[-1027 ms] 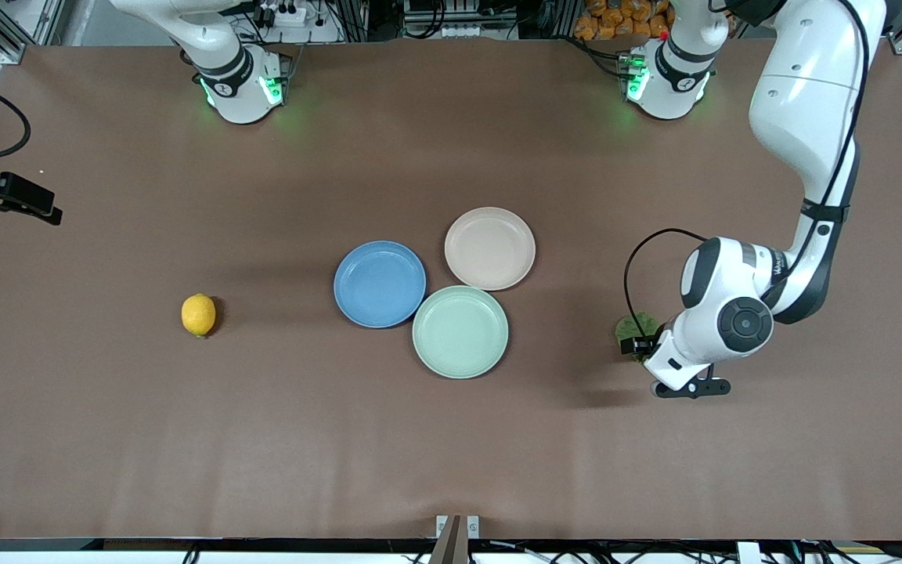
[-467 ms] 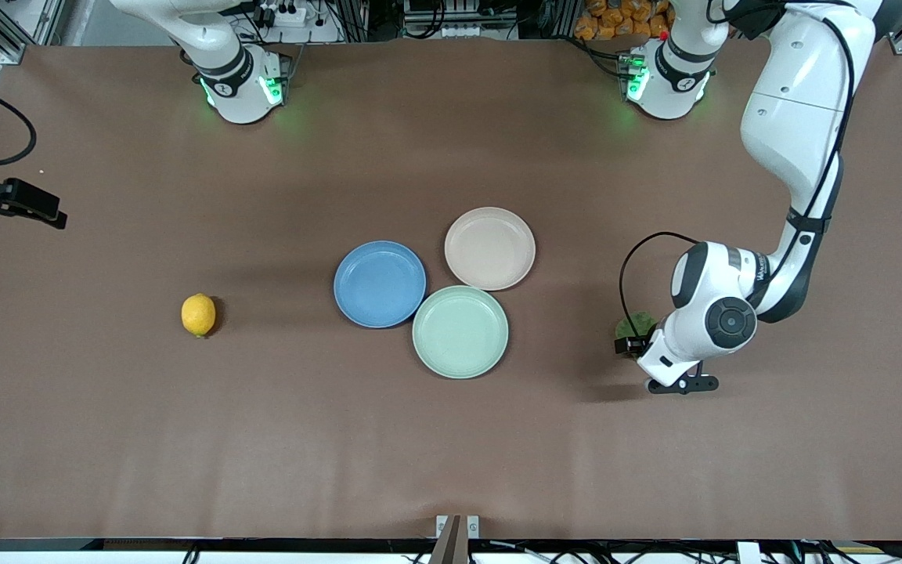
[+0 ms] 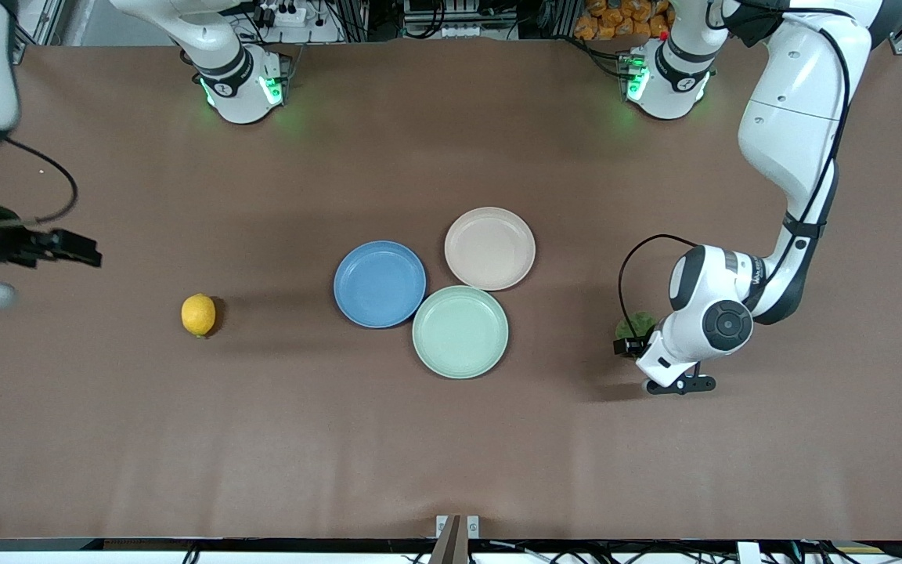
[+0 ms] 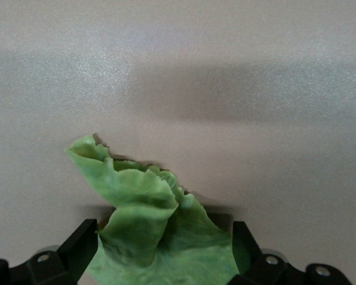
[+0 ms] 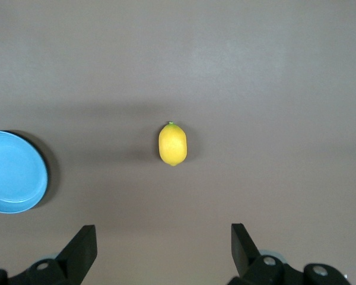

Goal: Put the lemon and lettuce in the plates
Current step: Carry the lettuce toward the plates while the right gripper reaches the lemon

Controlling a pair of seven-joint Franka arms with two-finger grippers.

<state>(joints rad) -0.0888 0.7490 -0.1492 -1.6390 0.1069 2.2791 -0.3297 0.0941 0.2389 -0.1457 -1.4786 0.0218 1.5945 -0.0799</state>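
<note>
The green wrinkly lettuce (image 3: 639,322) lies on the table toward the left arm's end. My left gripper (image 3: 629,345) is down at it, open, with one finger on each side of the leaf (image 4: 160,237) in the left wrist view. The yellow lemon (image 3: 198,314) lies toward the right arm's end. My right gripper (image 3: 83,252) hovers over the table beside it, open and empty. The right wrist view shows the lemon (image 5: 172,143) ahead of the open gripper (image 5: 163,233). The blue plate (image 3: 380,283) and the beige-pink plate (image 3: 489,247) sit empty at mid-table.
A pale mint-green plate (image 3: 460,331) touches both other plates, nearer the front camera. The blue plate's edge also shows in the right wrist view (image 5: 12,172). Bare brown table surrounds the lemon and the lettuce.
My right arm has swung in from the table's edge toward the lemon. My left arm has shifted slightly and settled at the lettuce.
</note>
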